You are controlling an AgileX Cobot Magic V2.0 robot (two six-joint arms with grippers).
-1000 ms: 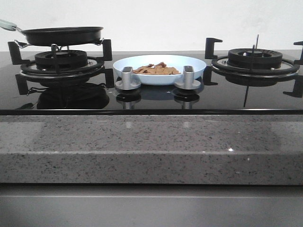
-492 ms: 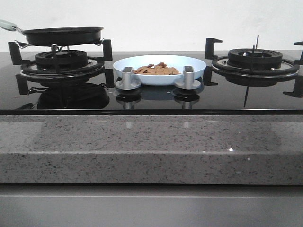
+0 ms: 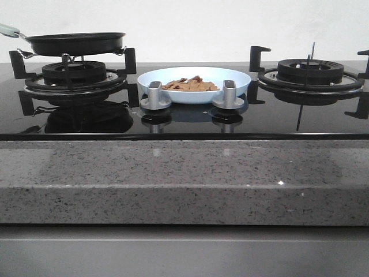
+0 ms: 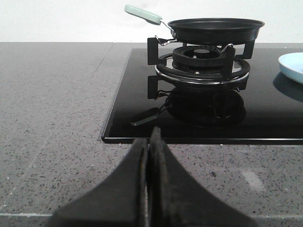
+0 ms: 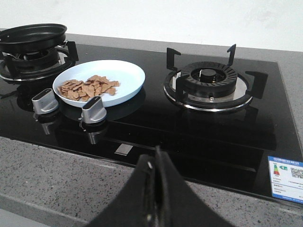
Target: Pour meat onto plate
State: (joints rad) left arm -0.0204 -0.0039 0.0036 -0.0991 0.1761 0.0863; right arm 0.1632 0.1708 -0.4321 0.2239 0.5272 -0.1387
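Observation:
The light-blue plate (image 3: 195,82) sits on the black glass hob between the two burners, and a small heap of orange-brown meat (image 3: 191,85) lies in it. The plate (image 5: 100,81) and the meat (image 5: 88,87) also show in the right wrist view; the plate's edge (image 4: 292,66) shows in the left wrist view. The black frying pan (image 3: 76,42) with a pale handle rests on the left burner. My left gripper (image 4: 148,139) is shut and empty over the grey counter near the hob's front-left corner. My right gripper (image 5: 155,158) is shut and empty over the counter's front edge. Neither gripper shows in the front view.
Two silver knobs (image 3: 155,96) (image 3: 229,94) stand in front of the plate. The right burner (image 3: 311,72) with black pan supports carries nothing. A speckled grey stone counter (image 3: 184,173) runs along the front. A label sticker (image 5: 285,177) is at the hob's front right corner.

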